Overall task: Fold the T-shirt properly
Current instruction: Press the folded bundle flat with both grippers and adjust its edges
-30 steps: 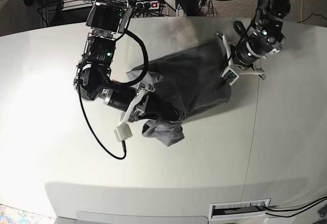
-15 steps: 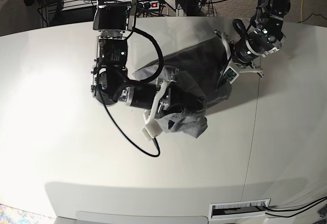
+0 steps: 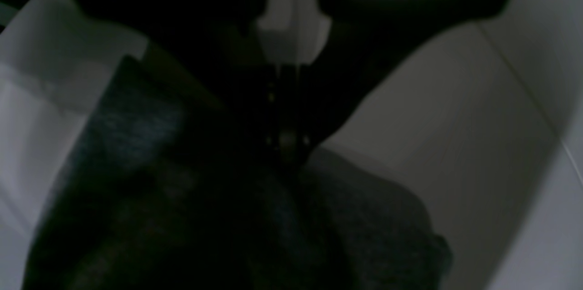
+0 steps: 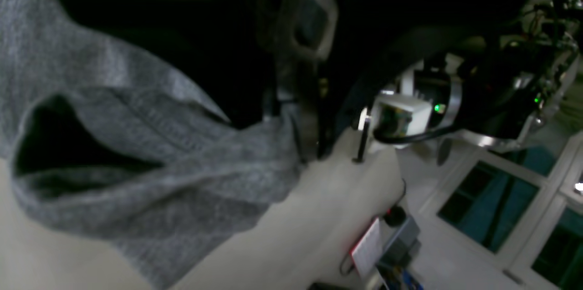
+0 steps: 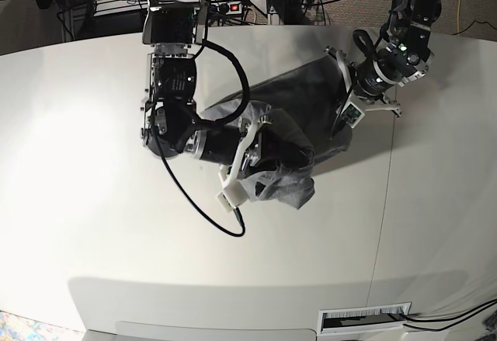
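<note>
The heather-grey T-shirt [image 5: 299, 100] lies bunched in the middle of the white table [image 5: 93, 224], with a fold hanging at its front [image 5: 283, 189]. On the left of the base view, my right gripper [image 5: 264, 158] is shut on a fold of the shirt. The right wrist view shows that knit fabric [image 4: 136, 180] pinched between the gripper's [image 4: 309, 144] fingers. My left gripper [image 5: 340, 127] is at the shirt's right edge. In the dim left wrist view it [image 3: 288, 142] is shut, with dark fabric [image 3: 364, 217] gathered at its tips.
A seam [image 5: 384, 201] runs down the table right of the shirt. A black cable [image 5: 198, 205] loops below the right arm. A white slotted label [image 5: 365, 318] sits at the front edge. A power strip [image 5: 225, 5] and cables lie behind the table.
My right gripper has carried the shirt's lower left part to the right, bunching it toward the centre. The left gripper has stayed in place. Little has moved in the last half second.
</note>
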{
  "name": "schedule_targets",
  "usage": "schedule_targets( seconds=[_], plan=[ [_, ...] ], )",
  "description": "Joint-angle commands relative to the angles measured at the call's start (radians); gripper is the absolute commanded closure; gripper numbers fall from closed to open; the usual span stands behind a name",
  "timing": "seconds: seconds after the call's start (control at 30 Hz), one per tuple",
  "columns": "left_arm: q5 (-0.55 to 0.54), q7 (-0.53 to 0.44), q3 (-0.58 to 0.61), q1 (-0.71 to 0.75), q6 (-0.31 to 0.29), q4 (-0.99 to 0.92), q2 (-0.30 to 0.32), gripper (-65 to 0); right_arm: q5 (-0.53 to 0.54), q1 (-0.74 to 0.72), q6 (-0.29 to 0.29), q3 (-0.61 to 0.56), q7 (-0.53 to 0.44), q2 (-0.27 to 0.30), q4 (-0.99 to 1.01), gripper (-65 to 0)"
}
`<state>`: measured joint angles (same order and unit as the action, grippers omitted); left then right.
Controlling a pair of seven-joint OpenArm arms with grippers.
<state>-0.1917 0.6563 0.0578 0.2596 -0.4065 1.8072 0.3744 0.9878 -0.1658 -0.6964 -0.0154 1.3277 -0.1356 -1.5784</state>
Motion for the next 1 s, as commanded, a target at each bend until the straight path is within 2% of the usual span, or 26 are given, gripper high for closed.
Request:
schedule_targets(
  seconds=[0.0,0.3,0.47,0.7,0.77,0.87,0.97],
  plan=[
    [-0.007,-0.011,-0.002,-0.005,0.006,0.015,0.008,0.0,0.028,-0.011,-0.002,-0.004,-0.027,-0.006,-0.017,0.0],
    [-0.011,-0.010,-0.002,-0.004,0.006,0.015,0.008,0.0,0.044,-0.006,-0.002,-0.069,-0.044,-0.006,-0.017,0.0],
    [-0.010,-0.009,-0.002,-0.005,0.006,0.015,0.008,0.0,0.037,-0.007,-0.002,-0.140,-0.052,-0.006,-0.017,-8.7],
    [-0.010,-0.007,-0.002,-0.005,0.006,0.015,0.008,0.0,0.005,-0.037,-0.002,-0.146,-0.048,-0.006,-0.017,-9.6],
    [-0.010,-0.007,-0.002,-0.005,0.006,0.015,0.008,0.0,0.005,-0.048,-0.002,-0.146,-0.041,-0.006,-0.017,-14.1],
    [-0.010,-0.007,-0.002,-0.005,0.006,0.015,0.008,0.0,0.006,-0.065,-0.002,-0.146,-0.040,-0.006,-0.017,-26.2],
    [-0.010,-0.007,-0.002,-0.005,0.006,0.015,0.008,0.0,0.010,-0.070,-0.002,-0.146,-0.042,-0.006,-0.017,-26.6]
  ],
)
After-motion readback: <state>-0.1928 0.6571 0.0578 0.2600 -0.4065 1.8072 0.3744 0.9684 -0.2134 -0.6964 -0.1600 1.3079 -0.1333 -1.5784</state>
